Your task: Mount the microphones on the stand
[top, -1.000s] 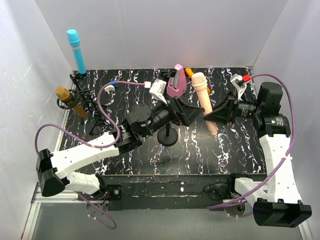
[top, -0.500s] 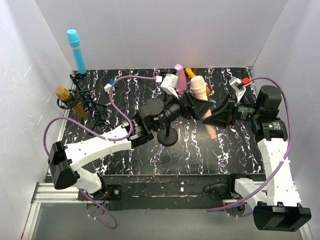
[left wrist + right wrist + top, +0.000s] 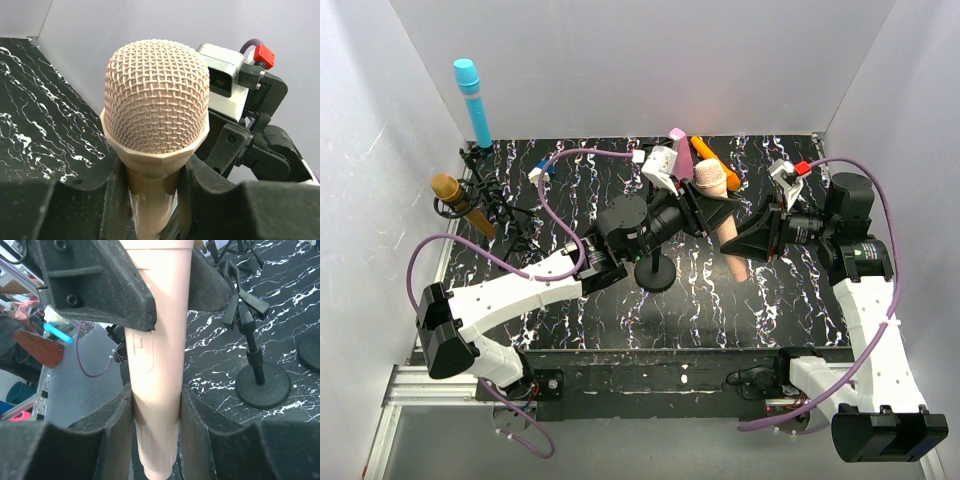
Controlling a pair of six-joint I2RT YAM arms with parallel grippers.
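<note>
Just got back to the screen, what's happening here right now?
Both arms hold the pale pink-beige mesh-headed microphone: the left pincer grips just under its head, the right pincer its lower body. The cyan-blue microphone and gold microphone are mounted on stands at far left. The orange microphone lies at the back; the black round-base stand in the middle holds nothing.
</note>
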